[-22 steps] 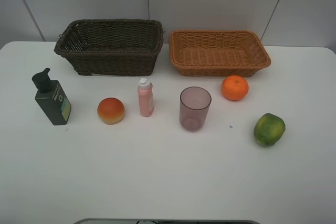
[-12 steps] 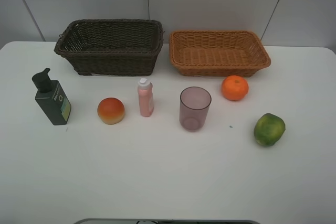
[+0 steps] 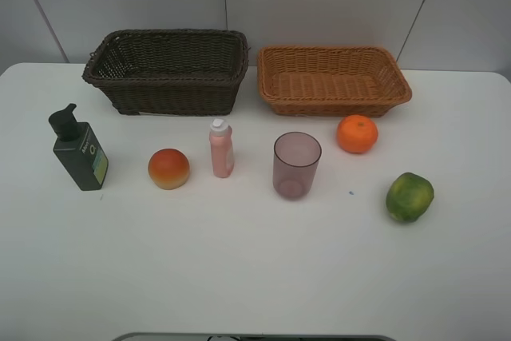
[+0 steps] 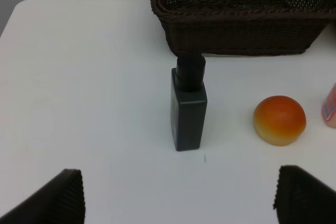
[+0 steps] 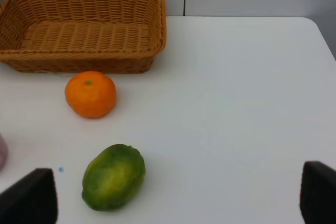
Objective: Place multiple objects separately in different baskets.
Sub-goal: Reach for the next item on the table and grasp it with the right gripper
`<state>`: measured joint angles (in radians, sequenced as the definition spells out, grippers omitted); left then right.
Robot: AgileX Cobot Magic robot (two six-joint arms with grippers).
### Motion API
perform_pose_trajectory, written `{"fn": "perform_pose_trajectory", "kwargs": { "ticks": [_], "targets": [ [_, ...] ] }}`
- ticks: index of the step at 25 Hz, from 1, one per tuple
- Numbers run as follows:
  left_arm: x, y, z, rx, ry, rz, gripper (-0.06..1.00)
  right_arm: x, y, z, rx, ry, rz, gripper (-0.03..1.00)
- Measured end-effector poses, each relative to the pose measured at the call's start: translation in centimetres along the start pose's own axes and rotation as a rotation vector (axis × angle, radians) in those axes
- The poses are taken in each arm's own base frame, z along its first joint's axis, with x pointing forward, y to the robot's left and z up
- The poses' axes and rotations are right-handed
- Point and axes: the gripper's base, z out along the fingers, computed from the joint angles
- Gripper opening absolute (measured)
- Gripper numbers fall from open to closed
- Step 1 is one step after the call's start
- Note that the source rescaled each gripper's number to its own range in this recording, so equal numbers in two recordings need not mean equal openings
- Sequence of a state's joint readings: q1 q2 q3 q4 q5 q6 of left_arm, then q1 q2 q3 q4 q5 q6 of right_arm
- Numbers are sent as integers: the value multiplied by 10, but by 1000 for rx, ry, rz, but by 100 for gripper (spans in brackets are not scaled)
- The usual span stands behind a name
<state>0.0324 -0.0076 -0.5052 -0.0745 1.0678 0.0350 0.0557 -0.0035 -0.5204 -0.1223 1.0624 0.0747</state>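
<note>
Pump bottle, peach, pink bottle, cup, orange and green fruit sit unmoved across the table, brown basket and tan basket at its back edge empty, left gripper and right gripper spread, so sorting hasn't begun.

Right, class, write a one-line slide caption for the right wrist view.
Open right pincer over the white table: green fruit nearest, orange beyond it, tan wicker basket at the back.
</note>
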Motion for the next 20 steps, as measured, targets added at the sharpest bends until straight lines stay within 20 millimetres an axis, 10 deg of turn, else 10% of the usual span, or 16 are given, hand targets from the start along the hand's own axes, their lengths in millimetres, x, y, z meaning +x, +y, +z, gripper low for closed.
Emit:
{"fn": "perform_pose_trajectory", "kwargs": {
  "ticks": [20],
  "targets": [
    [0,0,0,0,0,0,88,0,0,0,-17,-1,-8,96]
  ]
}}
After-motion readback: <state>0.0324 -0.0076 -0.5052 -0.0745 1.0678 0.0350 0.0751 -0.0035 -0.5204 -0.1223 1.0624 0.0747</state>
